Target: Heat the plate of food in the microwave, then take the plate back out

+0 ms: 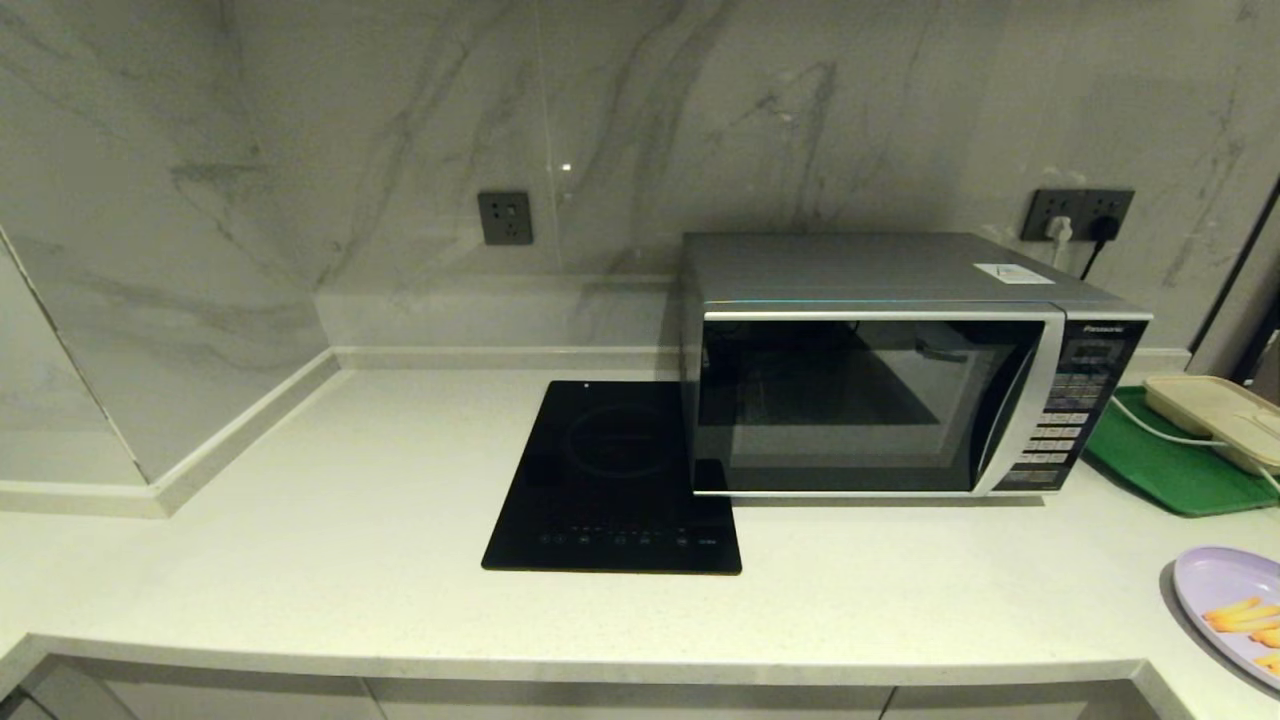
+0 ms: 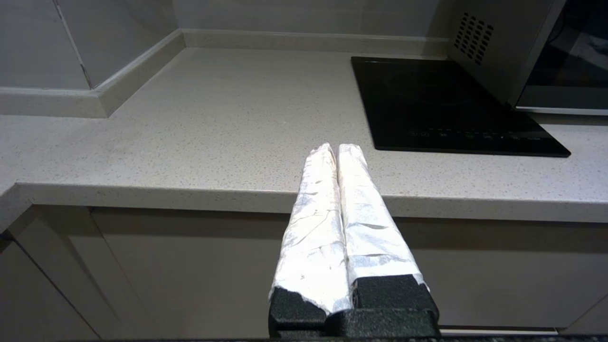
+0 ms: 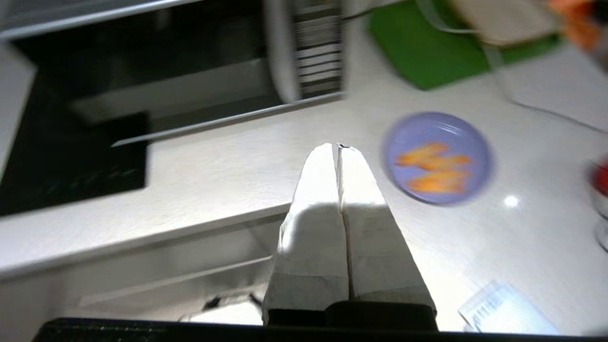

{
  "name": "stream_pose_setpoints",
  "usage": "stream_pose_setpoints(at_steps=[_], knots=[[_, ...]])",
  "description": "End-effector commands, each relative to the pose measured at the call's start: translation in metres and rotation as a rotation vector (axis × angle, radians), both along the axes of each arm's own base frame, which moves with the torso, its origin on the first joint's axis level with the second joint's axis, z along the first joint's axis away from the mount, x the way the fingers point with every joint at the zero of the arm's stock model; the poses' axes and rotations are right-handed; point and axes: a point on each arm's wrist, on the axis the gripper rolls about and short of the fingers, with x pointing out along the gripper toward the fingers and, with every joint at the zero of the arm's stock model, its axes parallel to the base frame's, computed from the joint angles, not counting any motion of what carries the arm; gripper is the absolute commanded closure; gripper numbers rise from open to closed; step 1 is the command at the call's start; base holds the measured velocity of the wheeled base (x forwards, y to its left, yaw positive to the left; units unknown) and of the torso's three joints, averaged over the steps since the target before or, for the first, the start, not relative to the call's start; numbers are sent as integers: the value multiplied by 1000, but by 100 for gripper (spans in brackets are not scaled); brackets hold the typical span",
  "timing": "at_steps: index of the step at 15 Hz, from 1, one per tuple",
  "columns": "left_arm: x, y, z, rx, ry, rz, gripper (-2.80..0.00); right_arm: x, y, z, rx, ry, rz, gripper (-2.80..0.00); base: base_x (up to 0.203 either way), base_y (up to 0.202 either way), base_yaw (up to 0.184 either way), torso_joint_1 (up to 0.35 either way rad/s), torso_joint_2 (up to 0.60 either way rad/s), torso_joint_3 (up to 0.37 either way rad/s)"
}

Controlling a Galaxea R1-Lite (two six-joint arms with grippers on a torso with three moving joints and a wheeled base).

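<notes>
**A:** Right wrist view first, and nearest of all is the right gripper (image 3: 336, 148), its white-wrapped fingers pressed together with nothing between them, hanging above the front edge of the counter (image 3: 199, 190). Just beyond and to one side sits the plate of food (image 3: 437, 157), flat on the counter, not touched.

**B:** And the left gripper (image 2: 336, 148)?

**A:** Fingers closed on nothing too, poised over the counter edge, well apart from everything. From the head view neither arm shows; the plate (image 1: 1228, 598) is at the near right corner, partly cut off by the frame.

**B:** How will that plate handle?

**A:** My read: shallow, stiff, probably light, but smooth and likely slippery. The orange sticks lie loose on it, so any tilt could slide them off. The rim is the only sensible hold, pinched at the near edge with the plate kept level. Those fingers must open first.

**B:** Farther back?

**A:** The black cooktop (image 1: 615, 480) lies flush in the counter, and the microwave (image 1: 905, 365) stands just beside it, one corner overlapping it, door shut. That door needs opening before the plate goes anywhere. Right of it, a green tray (image 1: 1165, 468) carries a cream box (image 1: 1215, 415).
</notes>
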Motion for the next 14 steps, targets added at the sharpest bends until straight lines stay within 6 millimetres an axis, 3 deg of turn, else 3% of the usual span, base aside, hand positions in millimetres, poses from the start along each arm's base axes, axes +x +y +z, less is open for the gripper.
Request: stream_pose_setpoints(at_steps=[1,3,5,9,11,14], knots=[[0,0,0,0,0,0,0,-88,-22,-20,48,-166,-105,0,0,0,0,0,0,0],[0,0,0,0,0,0,0,-133,-24,-47,46,-194,-157,0,0,0,0,0,0,0],[0,0,0,-1,0,0,0,-160,-10,-69,42,-206,-211,0,0,0,0,0,0,0],[0,0,0,-1,0,0,0,-186,8,-109,52,-225,-134,0,0,0,0,0,0,0],[0,0,0,-1,0,0,0,-185,11,-130,51,-235,-6,0,0,0,0,0,0,0],[0,0,0,-1,0,0,0,-147,14,-152,20,-261,145,0,0,0,0,0,0,0]])
